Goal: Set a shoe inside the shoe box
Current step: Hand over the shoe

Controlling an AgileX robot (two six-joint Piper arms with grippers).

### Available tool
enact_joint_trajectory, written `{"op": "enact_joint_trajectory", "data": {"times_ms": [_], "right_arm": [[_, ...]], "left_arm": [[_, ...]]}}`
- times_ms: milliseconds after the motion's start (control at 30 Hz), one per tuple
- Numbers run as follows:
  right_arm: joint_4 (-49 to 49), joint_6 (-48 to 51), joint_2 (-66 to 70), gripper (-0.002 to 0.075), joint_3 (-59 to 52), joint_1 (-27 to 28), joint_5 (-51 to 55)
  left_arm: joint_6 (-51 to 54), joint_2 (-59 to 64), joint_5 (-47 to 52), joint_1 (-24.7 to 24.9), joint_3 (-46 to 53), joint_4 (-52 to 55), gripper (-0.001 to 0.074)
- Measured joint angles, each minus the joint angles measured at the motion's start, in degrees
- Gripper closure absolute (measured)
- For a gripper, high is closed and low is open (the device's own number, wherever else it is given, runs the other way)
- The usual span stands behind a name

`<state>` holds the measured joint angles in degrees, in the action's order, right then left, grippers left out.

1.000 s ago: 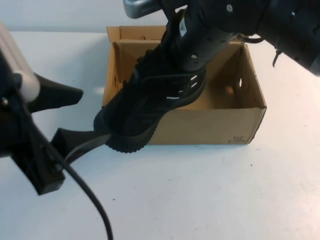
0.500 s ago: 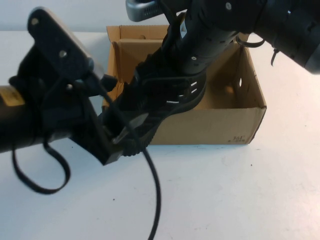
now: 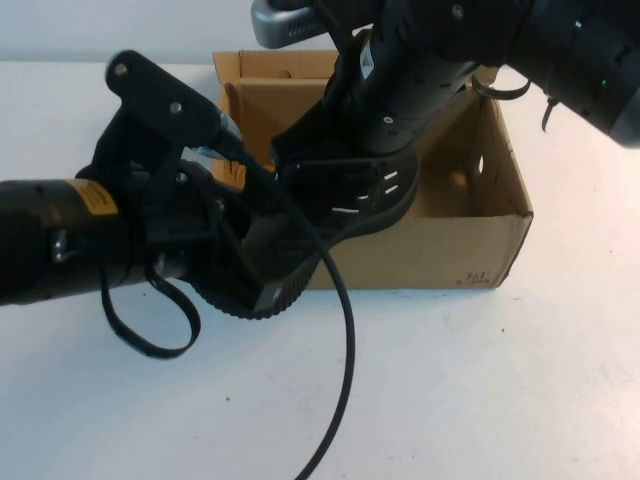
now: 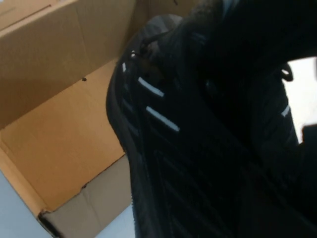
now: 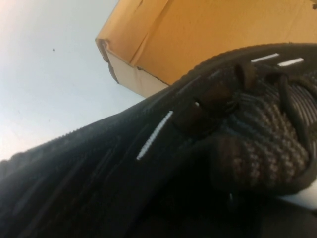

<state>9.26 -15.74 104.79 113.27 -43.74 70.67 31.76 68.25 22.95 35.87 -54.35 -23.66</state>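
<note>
here the shoe (image 3: 345, 190) hangs tilted over the shoe box's (image 3: 420, 250) near wall, heel outside; the left gripper (image 3: 255, 275) pinches its heel, the right gripper (image 3: 375, 105) clamps its front part by the laces.

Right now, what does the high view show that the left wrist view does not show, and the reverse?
Only the high view shows both arms: the left claw at the heel end of the shoe, the right claw at its toe end above the shoe box, and the white table. It also shows the box's round hole. Only the left wrist view shows the ridged sole from close and the box's inner corner. Both show the black shoe with white dashes, lying across the box's front wall, partly over the box.
</note>
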Motion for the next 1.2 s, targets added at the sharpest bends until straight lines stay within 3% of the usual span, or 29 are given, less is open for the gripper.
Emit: {"op": "enact_joint_trajectory", "data": {"times_ms": [100, 300, 400, 567, 700, 1000, 1200], "right_arm": [[-0.03, 1.7, 0.0, 0.0689, 0.0, 0.0, 0.36], [-0.41, 9.01, 0.0, 0.0689, 0.09, 0.0, 1.24], [-0.79, 12.56, 0.0, 0.0647, 0.34, 0.0, 1.63], [-0.59, 15.74, -0.51, 0.0379, 3.37, 0.0, 1.87], [-0.01, 16.62, -1.71, 0.0246, 7.35, 0.0, 1.97], [-0.01, 24.59, -5.2, 0.0208, 9.97, 0.0, 0.51], [-0.25, 36.34, -9.56, 0.0207, 10.11, 0.0, 0.69]], "left_arm": [[-1.31, 0.0, 0.0, 0.0, 0.0, 0.09, 0.0688], [-2.43, 0.0, 0.56, 0.0, 0.0, 0.13, 0.0692], [-2.43, 0.0, 1.42, 0.0, 0.0, 0.13, 0.0694], [-1.95, -1.32, 4.89, 0.0, -0.27, 0.36, 0.0696], [-0.7, -3.69, 7.77, 0.0, -1.73, 0.84, 0.0696], [11.03, -6.97, 9.55, 0.0, -5.85, -1.16, 0.0696], [19.12, -7.46, 11.42, 0.0, -9.33, -8.07, 0.0696]]}}
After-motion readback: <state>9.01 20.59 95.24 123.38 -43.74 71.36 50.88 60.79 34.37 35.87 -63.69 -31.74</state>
